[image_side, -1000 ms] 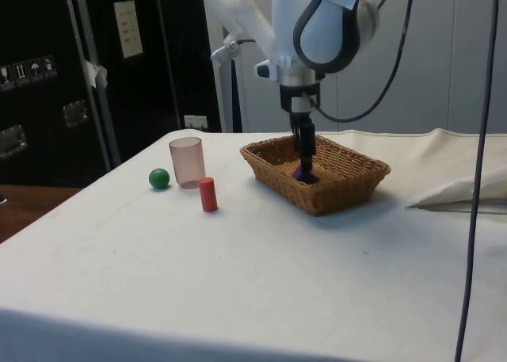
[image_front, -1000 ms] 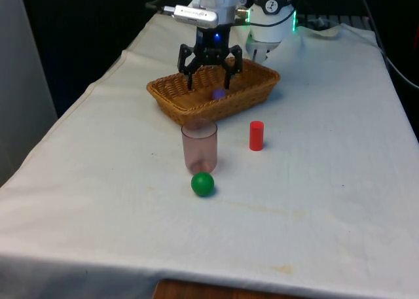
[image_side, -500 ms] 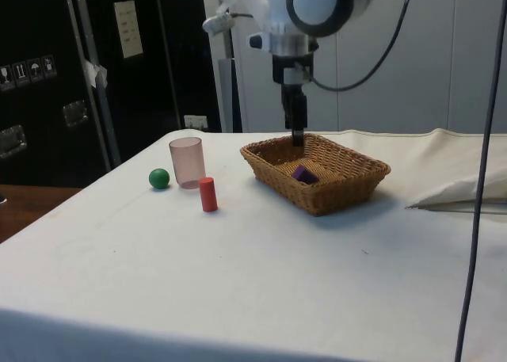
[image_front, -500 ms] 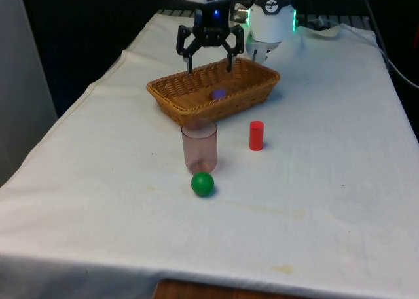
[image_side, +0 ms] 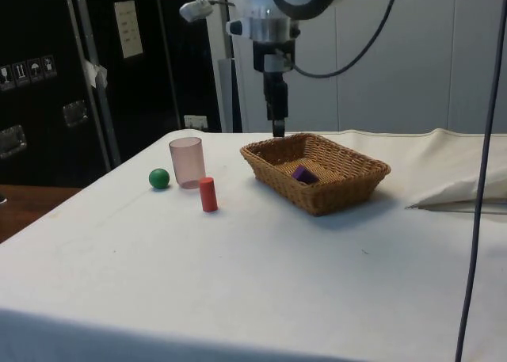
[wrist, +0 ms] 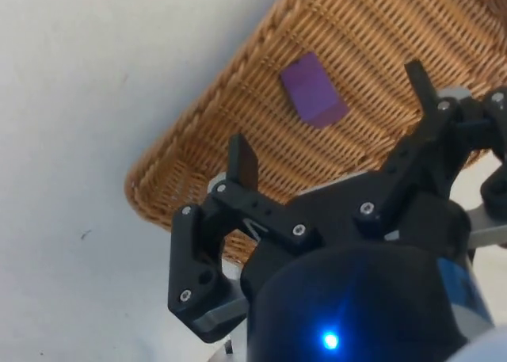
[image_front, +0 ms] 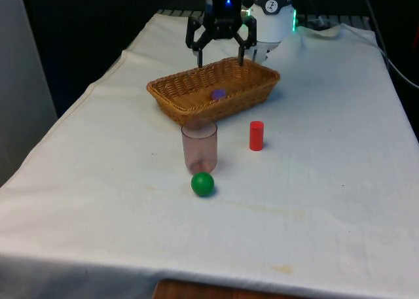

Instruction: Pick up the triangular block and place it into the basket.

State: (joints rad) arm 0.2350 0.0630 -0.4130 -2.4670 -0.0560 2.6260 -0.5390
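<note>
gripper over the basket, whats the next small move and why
Probably just lift clear and pull back from the basket. The purple triangular block already lies inside it, apart from the gripper, which hangs open and empty above the basket's far rim. Nothing seems left to do with the block, so retreating looks like the sensible finish.

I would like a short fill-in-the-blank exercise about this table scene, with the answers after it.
1. The purple block lies inside the ____.
2. The open end effector hangs ____ the wicker basket, holding nothing.
3. The ball beside the pink cup is ____.
4. The small upright cylinder is ____.

Answers: basket; above; green; red
</note>
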